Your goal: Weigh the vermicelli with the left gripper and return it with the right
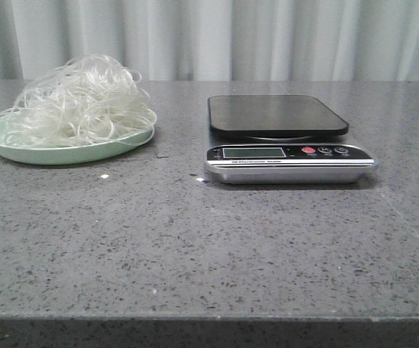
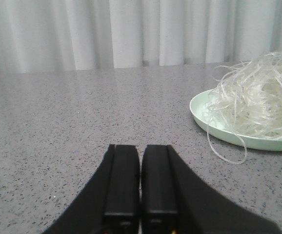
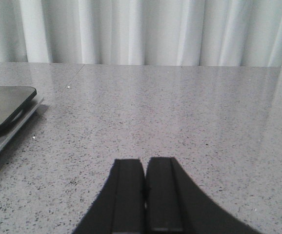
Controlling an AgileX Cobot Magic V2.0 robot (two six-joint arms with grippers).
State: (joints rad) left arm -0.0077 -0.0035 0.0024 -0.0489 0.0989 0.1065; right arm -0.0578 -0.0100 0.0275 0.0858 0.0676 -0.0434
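We see the grey speckled surface (image 1: pixel 195 246) carrying the scale (image 1: pixel 285 141), pan bare. Left of scale, well apart: vermicelli (image 1: pixel 79 101) heaped on green plate (image 1: pixel 64 154). Left gripper (image 2: pixel 140 187) & right gripper (image 3: pixel 145 190): jaws together, nothing held.

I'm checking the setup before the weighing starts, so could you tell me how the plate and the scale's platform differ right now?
The pale green plate is round and shallow-rimmed; the scale's black platform is a flat rounded rectangle. The plate is piled with vermicelli, some strands trailing over its rim; the platform carries nothing. The plate lies directly on the table; the platform sits raised on the silver scale body. Neither is touched by a gripper.
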